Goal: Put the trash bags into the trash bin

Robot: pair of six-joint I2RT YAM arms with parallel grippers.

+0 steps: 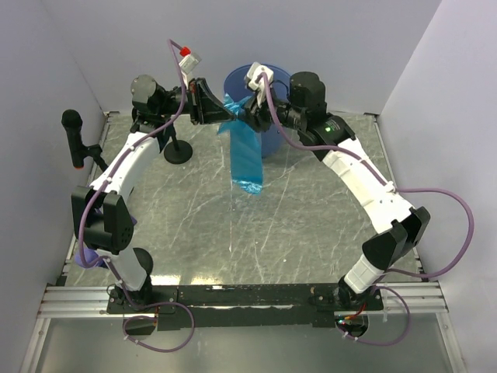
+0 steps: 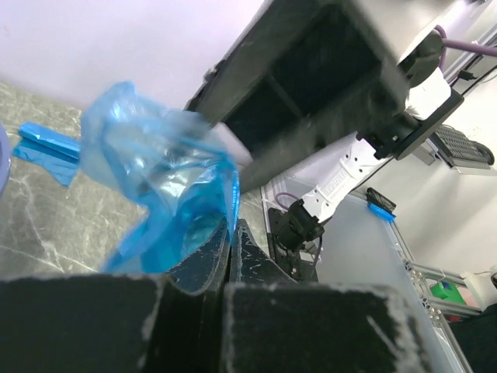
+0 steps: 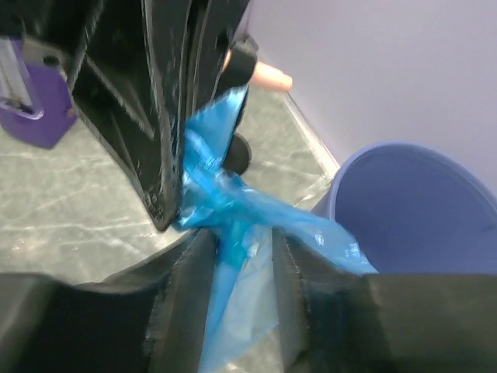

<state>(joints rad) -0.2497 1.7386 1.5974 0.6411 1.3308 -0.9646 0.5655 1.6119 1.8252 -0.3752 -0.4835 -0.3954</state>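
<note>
**Blue bag strung between two pincers in front of the bin**

The trash bag (image 1: 247,155) hangs as one long, narrow strip. Its gathered top is at the pincers, and its long axis runs straight down from them to a crumpled lower end near the tabletop (image 1: 233,233). Whether that end touches the tabletop cannot be told.

The left pincer (image 2: 231,241) is pressed together on the bunched upper film, which billows out just past its tips. The right pincer (image 3: 237,245) faces it tip to tip. Its fingers (image 3: 186,303) stand apart, one on either side of the twisted blue strand just below the left pincer's hold, and no pinch shows.

The trash bin (image 3: 419,225) stands upright just beyond and beside the right pincer, mouth open upward. The bag is outside it, in front of its wall.

Both arms reach far forward from their bases with elbows bent outward. The left forearm angles in toward the middle with its wrist turned rightward. The right forearm mirrors it with its wrist turned leftward, so the two pincers meet in front of the bin.
</note>
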